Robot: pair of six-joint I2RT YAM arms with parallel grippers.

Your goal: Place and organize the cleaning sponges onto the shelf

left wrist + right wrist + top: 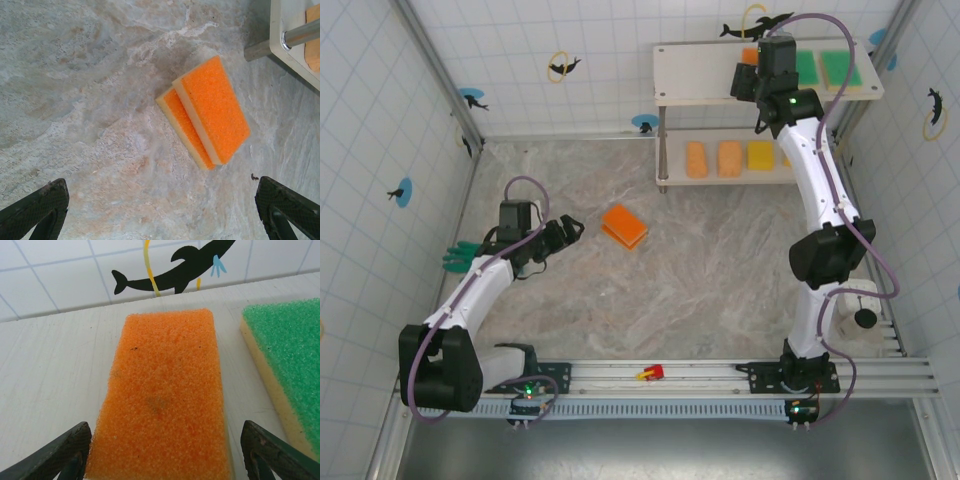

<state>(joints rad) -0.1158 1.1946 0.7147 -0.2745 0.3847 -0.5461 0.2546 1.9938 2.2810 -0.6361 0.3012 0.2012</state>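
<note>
- My right pincer [165,434]: open, astride an orange sponge [162,385] on the shelf [50,370] (green sponge [290,355] at frame's right).
- My left pincer [162,186]: open over the counter [75,75], orange pair [212,107] mid-frame.

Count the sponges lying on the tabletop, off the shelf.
2: the upper orange sponge lies partly atop the lower orange sponge, mid-table, front-left of the shelf. No others apparent.
</note>
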